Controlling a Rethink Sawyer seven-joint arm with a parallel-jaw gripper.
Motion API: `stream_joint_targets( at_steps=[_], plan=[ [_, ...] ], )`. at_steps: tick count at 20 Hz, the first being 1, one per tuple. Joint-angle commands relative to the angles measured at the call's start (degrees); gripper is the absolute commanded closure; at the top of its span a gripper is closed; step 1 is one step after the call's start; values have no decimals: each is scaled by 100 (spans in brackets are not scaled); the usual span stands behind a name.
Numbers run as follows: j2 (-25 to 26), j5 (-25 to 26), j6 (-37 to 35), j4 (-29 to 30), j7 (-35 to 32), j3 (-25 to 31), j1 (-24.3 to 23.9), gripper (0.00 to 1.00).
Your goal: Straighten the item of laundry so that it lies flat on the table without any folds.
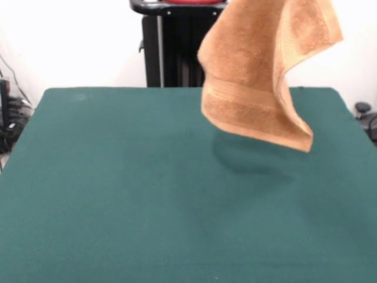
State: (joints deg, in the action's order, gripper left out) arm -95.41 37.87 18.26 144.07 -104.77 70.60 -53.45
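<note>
**Towel hanging in the air, flattening not yet begun**

The pincer itself is not showing anywhere in the front view; it is lying above the top edge, so whether it is apart, together or clamped on cloth cannot be told from here. Only the black pedestal (171,47) is appearing at the far side, with a sliver of red at its top.

Below that hidden pincer, the towel (265,71) is hanging in mid-air at the upper right, its top running out of the picture. It is draping in a twisted, folded shape: one long edge is curling forward, and a woven border band is crossing the lower part. Its bottom corner is dangling above the right half of the surface (118,194), and no part of the cloth appears to be touching the felt. A soft shadow is lying on the green directly under and just in front of it, which is suggesting a clear gap between cloth and surface.

As a judgement of progress: nothing of the final state is achieved yet. The towel is being carried, presumably by the arm, and is sitting over the far right portion rather than the middle. What is remaining is essentially everything — lowering the cloth, letting the hanging end meet the surface first, dragging so the rest unrolls without doubling over, then releasing and checking for leftover folds or a turned corner.
</note>
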Motion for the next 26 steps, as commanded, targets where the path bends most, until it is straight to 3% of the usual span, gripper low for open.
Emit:
stream_joint_targets(
  at_steps=[1,11,15,20,26],
  plan=[
    [-232,-146,-357,702,-1382,1529,-479,100],
    [-565,-104,-1062,791,-449,1367,-1115,100],
    [-1276,779,-771,711,-1203,776,-915,100],
    [-1593,1219,-1201,469,-967,158,-909,100],
    [-2261,2230,-1046,330,-1703,-263,-983,100]
  ],
)
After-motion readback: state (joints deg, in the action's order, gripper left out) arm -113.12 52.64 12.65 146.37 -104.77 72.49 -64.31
